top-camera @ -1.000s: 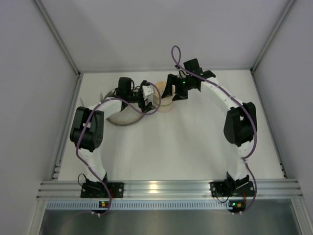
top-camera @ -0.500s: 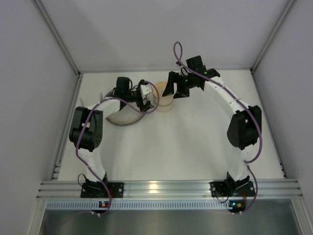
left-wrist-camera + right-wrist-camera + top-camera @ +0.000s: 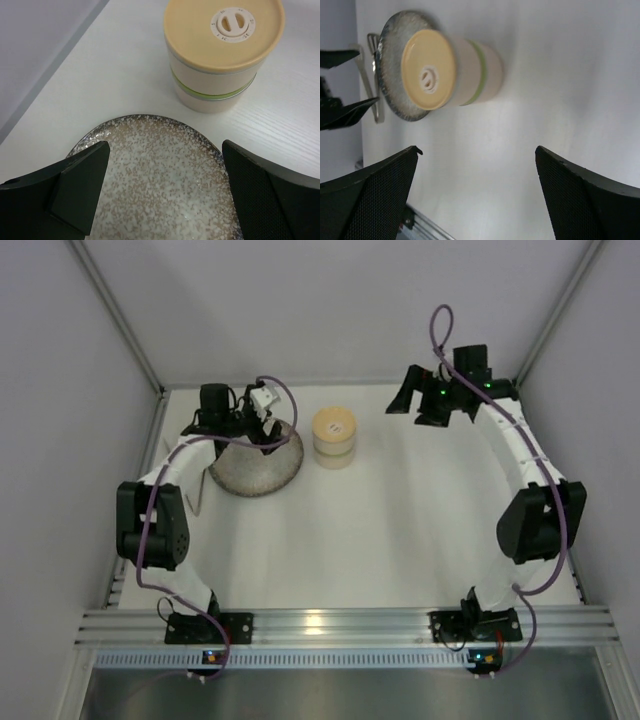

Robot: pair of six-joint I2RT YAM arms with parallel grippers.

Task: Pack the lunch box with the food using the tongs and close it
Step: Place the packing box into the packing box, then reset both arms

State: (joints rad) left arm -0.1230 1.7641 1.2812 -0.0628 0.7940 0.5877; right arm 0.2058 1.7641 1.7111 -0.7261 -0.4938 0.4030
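On the table [image 3: 400, 530], toward its far edge, the speckled plate [image 3: 255, 465] lies bare. Just beside it the lunch box [image 3: 333, 437] stands stacked and lidded. The tongs [image 3: 378, 118] lie on the plate's left-edge side. The left gripper [image 3: 164, 145] and right gripper [image 3: 476, 148] both gape empty, so the packing looks finished.

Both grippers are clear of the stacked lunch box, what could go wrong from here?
The open left gripper hangs close over the speckled grey plate; a careless swing could shove it. The round stacked lunch box with its tan lid stands tall and narrow, so a bump might topple it.
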